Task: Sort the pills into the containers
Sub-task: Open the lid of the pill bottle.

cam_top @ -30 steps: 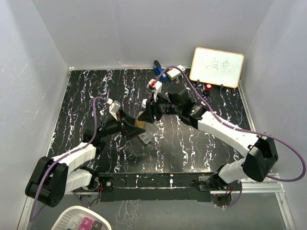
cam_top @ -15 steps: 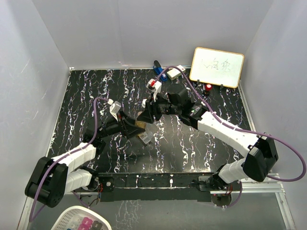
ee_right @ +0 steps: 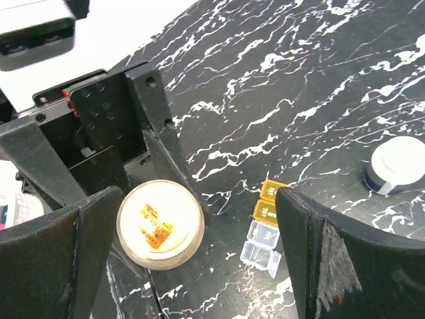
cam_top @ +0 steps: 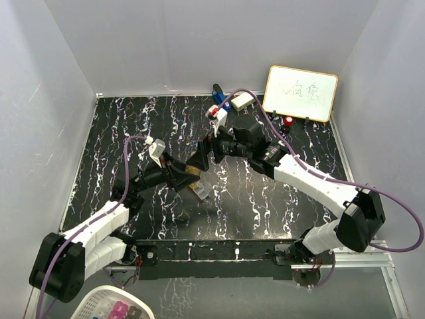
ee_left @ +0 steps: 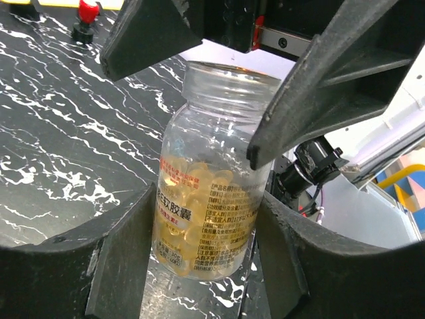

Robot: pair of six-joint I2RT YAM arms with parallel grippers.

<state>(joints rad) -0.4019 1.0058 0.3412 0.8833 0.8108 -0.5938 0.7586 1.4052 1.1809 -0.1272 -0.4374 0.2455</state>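
We see the left gripper [ee_left: 202, 232] clamping the golden-amber bottle [ee_left: 216, 153] (capped), the right gripper [ee_right: 196, 226] spread wide above it.

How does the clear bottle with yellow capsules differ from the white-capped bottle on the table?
The clear bottle has a lid on, its mouth covered; the white-capped bottle is closed too. The clear bottle sits between the fingers of the left gripper; the white-capped bottle stands alone on the table, untouched. The clear bottle shows its capsules through the wall; the white-capped bottle has a dark body. Both are round.
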